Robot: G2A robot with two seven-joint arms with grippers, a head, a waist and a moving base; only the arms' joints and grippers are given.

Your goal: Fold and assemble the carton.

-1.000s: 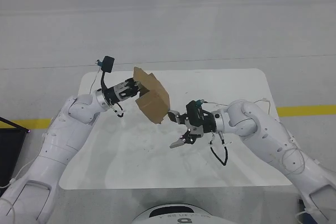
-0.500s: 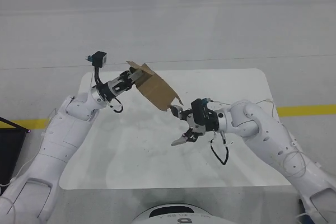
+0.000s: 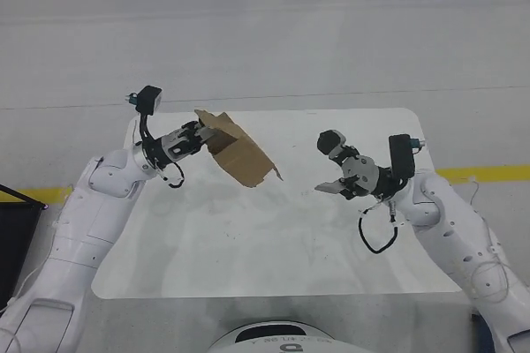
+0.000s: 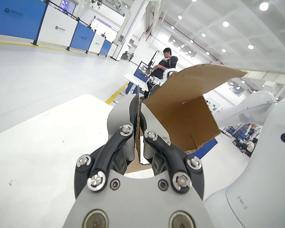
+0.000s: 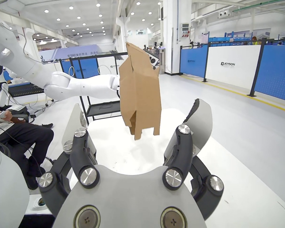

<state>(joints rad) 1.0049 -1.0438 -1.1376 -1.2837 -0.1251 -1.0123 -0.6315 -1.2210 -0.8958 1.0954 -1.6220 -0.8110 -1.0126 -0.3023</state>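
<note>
- The left gripper (image 3: 205,134) is at the far left side of the table. Its two fingers are squeezed tight on one thin wall of the carton, with only the cardboard between them.
- There is one carton (image 3: 240,154), made of plain brown cardboard. It is up in the air over the far left part of the table and does not touch it. It is tilted and only partly opened into a box shape (more like a squashed tube). Its end flaps (image 5: 135,129) hang loose, and one flap edge looks a bit ragged. At the pinched edge (image 4: 138,119) you can see the wavy layer inside the cardboard.
- There is one table (image 3: 247,256). It is white and smooth, with round corners.
- The right gripper (image 3: 329,164) is over the right side of the table, well apart from the carton. Its two curved fingers are spread wide and hold nothing. The fingers are pale with dark, rough pads (image 5: 192,112).
</note>
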